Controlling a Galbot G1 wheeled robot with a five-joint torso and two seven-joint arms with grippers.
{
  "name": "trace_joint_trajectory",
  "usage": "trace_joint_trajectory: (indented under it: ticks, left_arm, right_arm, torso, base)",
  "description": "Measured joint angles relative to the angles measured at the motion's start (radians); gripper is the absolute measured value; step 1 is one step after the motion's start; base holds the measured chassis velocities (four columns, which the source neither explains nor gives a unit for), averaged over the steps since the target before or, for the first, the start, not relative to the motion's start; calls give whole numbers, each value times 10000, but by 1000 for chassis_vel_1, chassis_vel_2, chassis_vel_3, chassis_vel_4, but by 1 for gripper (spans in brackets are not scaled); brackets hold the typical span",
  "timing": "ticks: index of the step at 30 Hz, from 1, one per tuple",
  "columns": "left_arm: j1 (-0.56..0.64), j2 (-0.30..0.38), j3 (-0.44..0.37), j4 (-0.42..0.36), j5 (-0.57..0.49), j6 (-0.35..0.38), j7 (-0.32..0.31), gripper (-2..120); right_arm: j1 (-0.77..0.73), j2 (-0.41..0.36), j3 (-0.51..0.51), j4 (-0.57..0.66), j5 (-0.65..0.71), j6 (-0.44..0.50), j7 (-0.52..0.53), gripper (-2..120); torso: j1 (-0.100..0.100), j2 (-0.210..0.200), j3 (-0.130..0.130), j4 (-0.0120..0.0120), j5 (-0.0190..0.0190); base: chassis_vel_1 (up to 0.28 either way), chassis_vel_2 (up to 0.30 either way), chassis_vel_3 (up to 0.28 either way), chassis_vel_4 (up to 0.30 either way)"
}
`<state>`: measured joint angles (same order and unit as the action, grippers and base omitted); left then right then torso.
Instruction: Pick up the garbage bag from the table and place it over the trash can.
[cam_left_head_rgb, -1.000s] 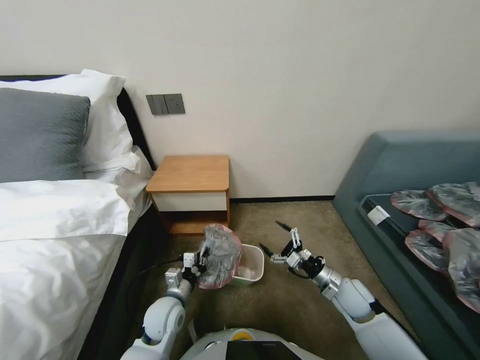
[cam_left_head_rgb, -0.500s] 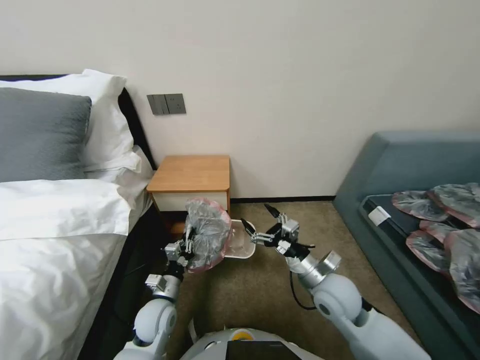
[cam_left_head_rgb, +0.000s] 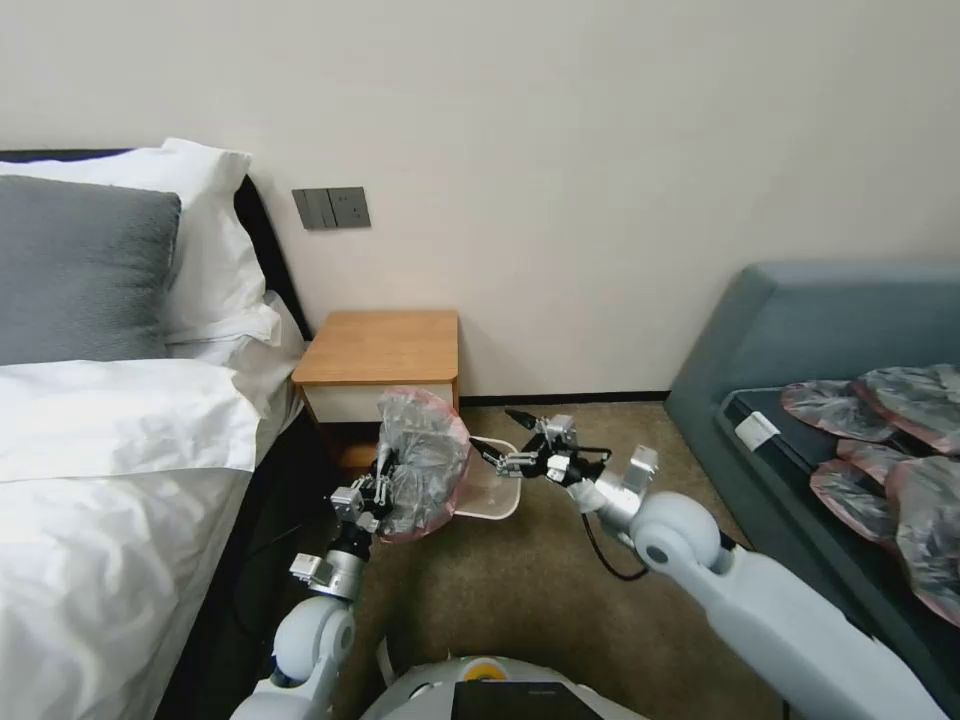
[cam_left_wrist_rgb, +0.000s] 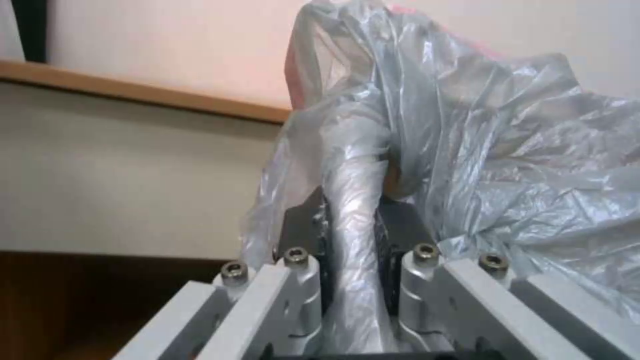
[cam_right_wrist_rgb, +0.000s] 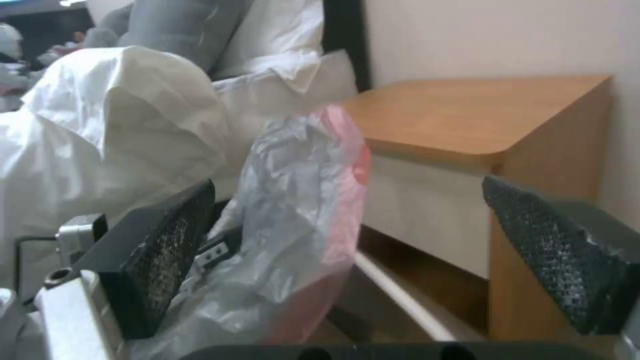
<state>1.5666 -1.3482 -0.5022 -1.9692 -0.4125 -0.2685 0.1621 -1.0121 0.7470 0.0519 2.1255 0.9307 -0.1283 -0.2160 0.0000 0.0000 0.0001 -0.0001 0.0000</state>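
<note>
The left gripper pinches a fold of the crinkly translucent grey garbage bag with its pinkish-red rim, held above the cream plastic trash can before the small wooden nightstand table. The left wrist view shows plastic squeezed between the fingers. The right gripper, fingers spread, hovers beside the bag.

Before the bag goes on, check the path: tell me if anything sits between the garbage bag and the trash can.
Nothing visible does. The left hand is shut on the garbage bag, which hangs beside the trash can, overlapping its near-left rim in the head view. The right hand, open, hovers over the can's far side, above the opening rather than between them.
</note>
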Motion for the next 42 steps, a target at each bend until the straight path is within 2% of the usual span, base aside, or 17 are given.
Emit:
trace_joint_trajectory:
  ticks: [3,5,7,10,14,24,27,28,30,31,34,35,37,39,42]
  left_arm:
    - [-42,42,-164,11,-118,-70,185,9]
    - [-45,61,-200,11,-130,-85,212,9]
    - [-30,125,-278,-1,-188,-101,273,9]
    - [-14,153,-302,-15,-222,-101,315,9]
    - [-7,165,-315,7,-262,-109,358,9]
    - [-74,175,-378,32,-379,-120,371,9]
    - [-77,192,-432,31,-420,-125,372,9]
    - [-77,192,-432,31,-420,-125,372,9]
    - [-67,193,-436,23,-422,-131,372,9]
    - [-67,193,-436,23,-422,-131,372,9]
    - [-58,181,-430,-3,-421,-136,372,9]
    - [-58,181,-430,-3,-421,-136,372,9]
    - [-55,169,-421,-23,-418,-137,370,9]
    - [-55,166,-419,-29,-417,-138,367,9]
    - [-52,154,-413,-44,-417,-138,346,9]
  right_arm:
    - [1051,162,-941,-484,633,-124,-33,100]
    - [1341,243,-1202,-602,793,-138,39,100]
    - [2261,588,-1950,-947,1280,-270,427,100]
    - [2854,899,-2367,-1239,1514,-370,779,100]
    - [3470,1208,-2851,-1630,1712,-597,1244,100]
    - [3765,1260,-3230,-1889,1816,-777,1028,100]
    - [3764,1186,-3232,-1893,1775,-854,890,89]
    - [3764,1186,-3232,-1893,1775,-854,890,89]
    - [3749,1085,-3223,-1880,1740,-865,848,80]
    - [3749,1085,-3223,-1880,1740,-865,848,80]
    - [3707,917,-3210,-1766,1687,-891,834,65]
    - [3707,917,-3210,-1766,1687,-891,834,65]
    - [3671,836,-3203,-1704,1632,-893,808,52]
    - [3659,818,-3201,-1685,1620,-893,805,51]
    - [3632,794,-3205,-1664,1566,-894,795,36]
  torso:
    - [0,0,0,0,0]
    - [1,0,0,0,-1]
    - [0,0,0,3,-2]
    - [0,0,0,5,-1]
    - [0,0,0,2,-2]
    - [1,0,0,0,0]
    - [1,0,0,0,-1]
    - [1,0,0,0,-1]
    - [1,0,0,1,0]
    - [1,0,0,1,0]
    - [0,0,-1,0,-1]
    - [0,0,-1,0,-1]
    - [1,0,0,0,0]
    - [0,0,-1,0,-1]
    - [0,0,-1,1,0]
  base:
    - [0,0,0,0]
    - [0,0,0,0]
    - [0,0,0,0]
    - [0,0,0,0]
    - [0,0,0,0]
    - [0,0,0,0]
    - [0,0,0,0]
    - [0,0,0,0]
    - [0,0,0,0]
    - [0,0,0,0]
    - [0,0,0,0]
    - [0,0,0,0]
    - [0,0,0,0]
    - [0,0,0,0]
    - [0,0,0,0]
